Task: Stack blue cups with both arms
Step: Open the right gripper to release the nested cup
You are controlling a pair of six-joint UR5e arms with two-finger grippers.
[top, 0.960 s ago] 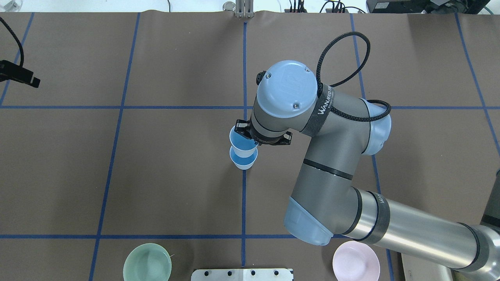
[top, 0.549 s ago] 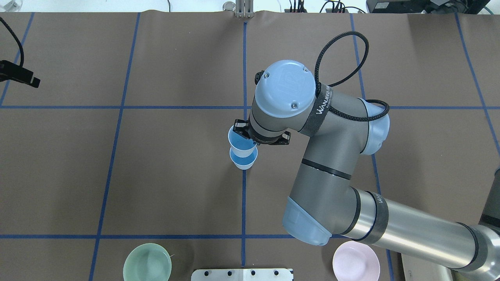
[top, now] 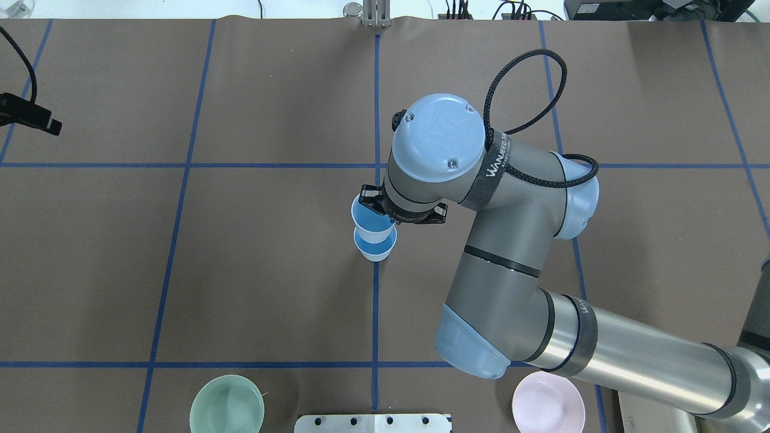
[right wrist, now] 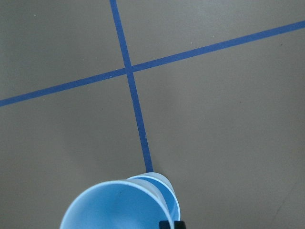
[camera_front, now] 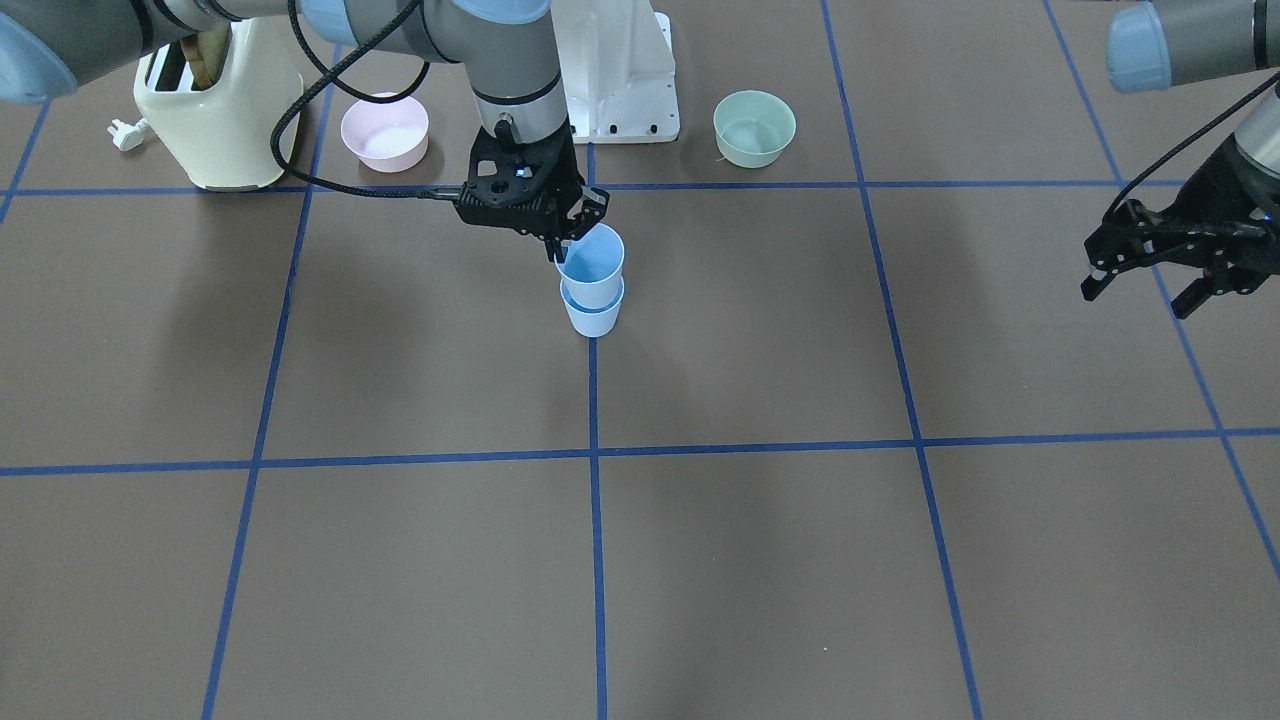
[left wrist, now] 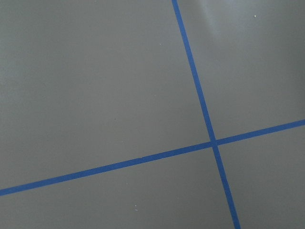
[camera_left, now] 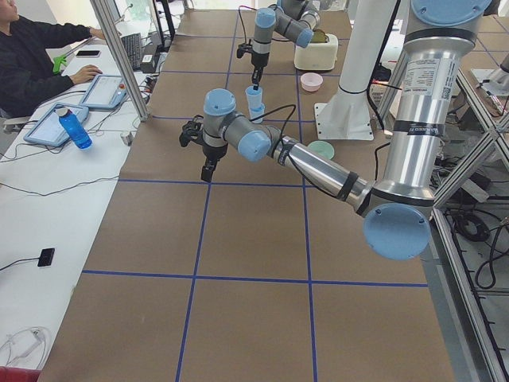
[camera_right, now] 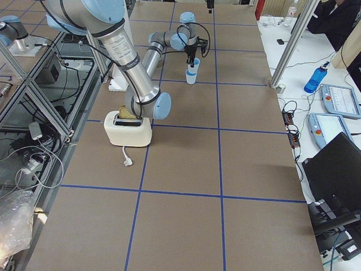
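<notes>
Two light-blue cups are near the table's middle on a blue tape line. The upper blue cup (camera_front: pixel 592 262) is held over the lower blue cup (camera_front: pixel 593 314). They also show in the overhead view as upper cup (top: pixel 367 216) and lower cup (top: pixel 376 246). My right gripper (camera_front: pixel 563 243) is shut on the upper cup's rim, one finger inside it. The right wrist view shows the upper cup (right wrist: pixel 114 210) at the bottom edge. My left gripper (camera_front: pixel 1145 285) is open and empty, hovering far off to the side. The left wrist view shows only bare mat.
A green bowl (camera_front: pixel 754 127) and a pink bowl (camera_front: pixel 385 132) stand beside the white base pedestal (camera_front: pixel 615 70). A cream toaster (camera_front: pixel 215 110) with its plug stands beyond the pink bowl. Operators sit at side tables in the side views.
My right wrist and the upper cup have shifted very slightly to the left in the overhead view. The lower cup and the left arm have not moved.
</notes>
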